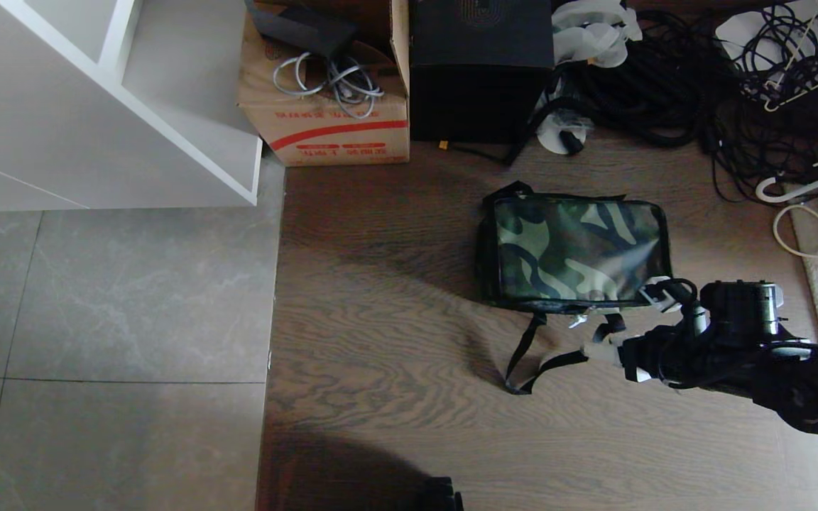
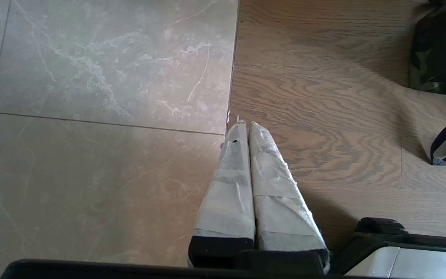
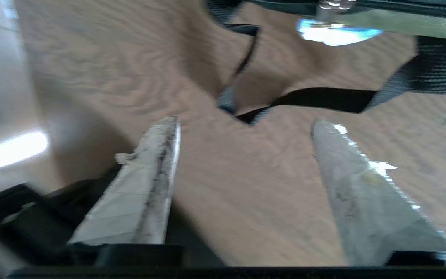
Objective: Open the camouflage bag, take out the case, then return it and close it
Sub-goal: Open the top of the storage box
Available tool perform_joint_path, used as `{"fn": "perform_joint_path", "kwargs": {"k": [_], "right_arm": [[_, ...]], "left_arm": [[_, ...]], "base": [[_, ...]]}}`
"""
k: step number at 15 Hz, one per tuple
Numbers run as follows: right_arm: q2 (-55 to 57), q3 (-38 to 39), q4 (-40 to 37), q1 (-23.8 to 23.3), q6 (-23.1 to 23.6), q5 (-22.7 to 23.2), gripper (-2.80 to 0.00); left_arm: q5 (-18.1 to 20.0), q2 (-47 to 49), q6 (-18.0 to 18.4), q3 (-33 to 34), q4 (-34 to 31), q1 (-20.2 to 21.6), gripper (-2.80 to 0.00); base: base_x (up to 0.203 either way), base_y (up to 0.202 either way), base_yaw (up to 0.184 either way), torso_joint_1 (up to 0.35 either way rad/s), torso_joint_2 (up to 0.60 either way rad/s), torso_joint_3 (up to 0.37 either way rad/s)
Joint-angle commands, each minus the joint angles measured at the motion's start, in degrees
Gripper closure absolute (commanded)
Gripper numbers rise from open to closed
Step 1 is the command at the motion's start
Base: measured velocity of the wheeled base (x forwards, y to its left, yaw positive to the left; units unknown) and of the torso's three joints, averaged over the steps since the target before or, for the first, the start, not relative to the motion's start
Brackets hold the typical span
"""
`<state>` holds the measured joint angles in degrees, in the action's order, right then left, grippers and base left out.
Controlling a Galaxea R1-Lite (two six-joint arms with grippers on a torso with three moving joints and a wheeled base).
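Your head view shows the boxy green, black and tan camouflage bag [image 1: 578,253] lying shut on the wood-grain floor [image 1: 380,319], well right of the seam with the grey tiles [image 1: 118,298]. Its black strap [image 1: 533,355] trails off the near edge. Your right gripper [image 1: 625,323] sits at the bag's near right corner, fingers spread wide and empty. Only the right wrist view shows the bare floor between those taped fingers [image 3: 149,186], with the strap just beyond their tips. The left wrist view gives you the left gripper [image 2: 246,128], fingers pressed together, over the tile-wood seam, well apart from the bag. Bare wood lies left of the bag; a black cube-shaped box [image 1: 480,71] and tangled cables [image 1: 735,92] crowd the far side.
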<state>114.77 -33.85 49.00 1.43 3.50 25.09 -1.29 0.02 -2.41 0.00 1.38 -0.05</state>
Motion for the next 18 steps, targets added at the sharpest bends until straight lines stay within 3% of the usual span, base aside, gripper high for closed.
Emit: {"fn": "perform_joint_path", "kwargs": {"k": [1,7,13,18], "right_arm": [[4.16,-1.91,2.15,-0.11,0.46,-1.34,-2.8],[9.43,-6.22,5.76,-0.11,-0.13,-1.62,-2.8],[13.7,-8.79,12.87,-0.11,-3.59,-1.72,-2.8],[17.55,-10.89,17.03,0.21,-3.62,-4.44,-2.8]], "left_arm": [[-0.03,-0.02,-0.05,0.47,0.03,-0.04,0.0],[-0.03,-0.02,-0.05,0.52,0.03,-0.04,0.0],[-0.03,-0.02,-0.05,0.52,0.03,-0.04,0.0],[-0.03,-0.02,-0.05,0.53,0.03,-0.04,0.0]], "base": [[0.0,0.0,0.0,0.0,0.0,0.0],[0.0,0.0,0.0,0.0,0.0,0.0],[0.0,0.0,0.0,0.0,0.0,0.0],[0.0,0.0,0.0,0.0,0.0,0.0]]}}
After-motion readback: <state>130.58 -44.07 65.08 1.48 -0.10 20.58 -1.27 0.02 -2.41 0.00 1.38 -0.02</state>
